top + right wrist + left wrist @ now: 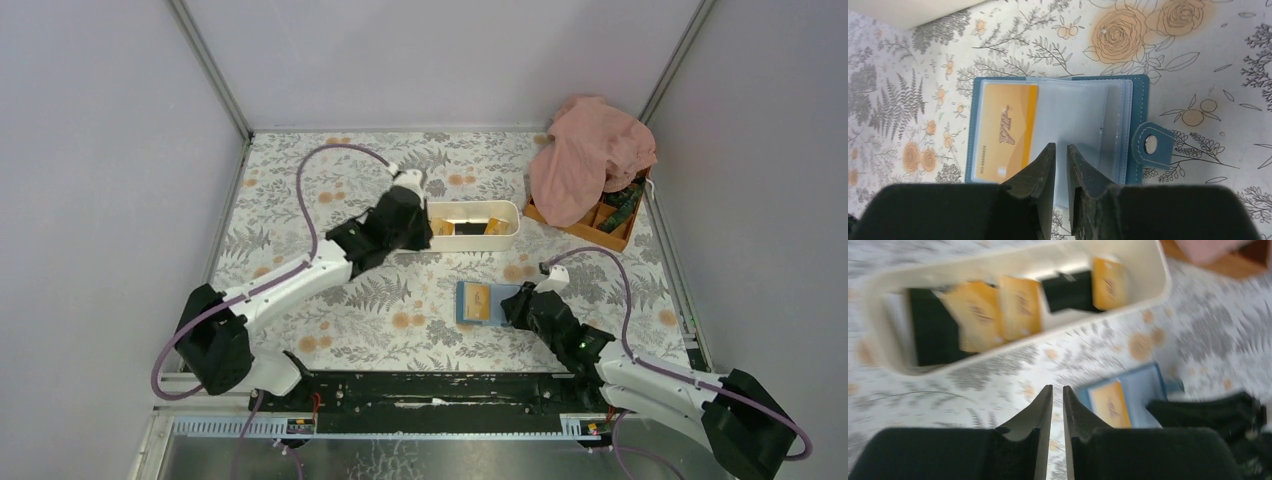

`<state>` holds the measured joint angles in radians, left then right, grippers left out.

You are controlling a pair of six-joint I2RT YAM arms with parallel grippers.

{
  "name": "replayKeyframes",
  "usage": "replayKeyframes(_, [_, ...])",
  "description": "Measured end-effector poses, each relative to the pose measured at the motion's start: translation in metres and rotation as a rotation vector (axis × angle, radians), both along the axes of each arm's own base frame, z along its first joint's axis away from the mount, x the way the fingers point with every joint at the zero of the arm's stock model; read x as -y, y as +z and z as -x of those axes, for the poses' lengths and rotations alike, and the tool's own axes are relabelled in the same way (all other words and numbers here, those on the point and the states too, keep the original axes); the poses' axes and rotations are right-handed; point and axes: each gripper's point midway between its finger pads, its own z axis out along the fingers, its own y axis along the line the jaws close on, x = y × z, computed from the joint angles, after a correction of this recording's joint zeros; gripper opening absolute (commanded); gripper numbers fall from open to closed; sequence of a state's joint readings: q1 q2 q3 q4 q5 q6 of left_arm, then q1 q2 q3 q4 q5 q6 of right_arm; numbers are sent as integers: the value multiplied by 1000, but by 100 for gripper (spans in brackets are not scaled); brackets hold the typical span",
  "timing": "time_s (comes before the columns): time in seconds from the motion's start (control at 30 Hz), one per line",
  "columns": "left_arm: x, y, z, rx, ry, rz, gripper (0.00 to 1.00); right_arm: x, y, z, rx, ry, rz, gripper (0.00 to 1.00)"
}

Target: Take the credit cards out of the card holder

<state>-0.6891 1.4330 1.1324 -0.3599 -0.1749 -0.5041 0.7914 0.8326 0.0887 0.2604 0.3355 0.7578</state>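
Just right of centre in the top view, the blue card holder point(478, 301) lies open on the floral bench point(400, 300), one orange card point(1005, 131) showing in its left pocket. The right gripper point(1060, 147) sits over it, jaws narrowed to a slit, holding nothing. Other credit cards point(1020, 307), orange and black, fill the white tray point(1153, 280) above centre, where the left gripper point(1057, 390) hangs, likewise nearly closed and empty.
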Motion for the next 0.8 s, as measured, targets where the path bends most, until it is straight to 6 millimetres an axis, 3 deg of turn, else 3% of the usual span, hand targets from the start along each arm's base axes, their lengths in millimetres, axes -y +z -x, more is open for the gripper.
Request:
replayKeyframes(0.03, [20,-5,15,7,-60,30,17,1,2,1,8,3,-3,23])
replayKeyframes(0.17, [56,-43,52,-43,-177,63,14,2,22,0,64,12,-28,23])
replayKeyframes(0.33, [87,-94,72,-103,-253,81,14,-1,66,-4,144,22,-79,25])
replayKeyframes(0.43, [100,-110,78,-123,-290,115,13,-7,88,-7,173,34,-110,28])
replayKeyframes(0.53, [113,-115,81,-129,-326,172,14,-15,89,-7,150,60,-107,29])
replayKeyframes(0.67, [128,-120,86,-146,-378,228,14,-23,77,-5,100,94,-91,30])
replayKeyframes(0.8, [133,-139,96,-186,-405,237,13,-28,72,-5,79,108,-98,32])
